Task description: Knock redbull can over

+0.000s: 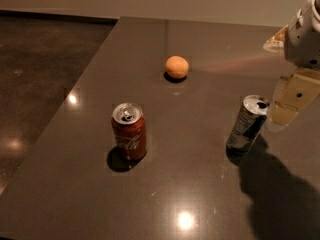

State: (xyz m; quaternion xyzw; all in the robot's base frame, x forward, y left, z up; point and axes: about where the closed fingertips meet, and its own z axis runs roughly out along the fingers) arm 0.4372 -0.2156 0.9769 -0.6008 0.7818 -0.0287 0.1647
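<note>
The redbull can [247, 125], slim, silver and dark blue with an opened silver top, stands on the dark table [200, 194] at the right. It is upright. My gripper [290, 104], beige under a white wrist, hangs just right of the can's top, very close to the rim or touching it; I cannot tell which. It holds nothing that I can see.
A red cola can [129, 131] stands upright left of centre. An orange [177, 66] lies farther back in the middle. The table's left edge runs diagonally beside a dark floor [35, 74]. The arm's shadow falls on the table at the front right.
</note>
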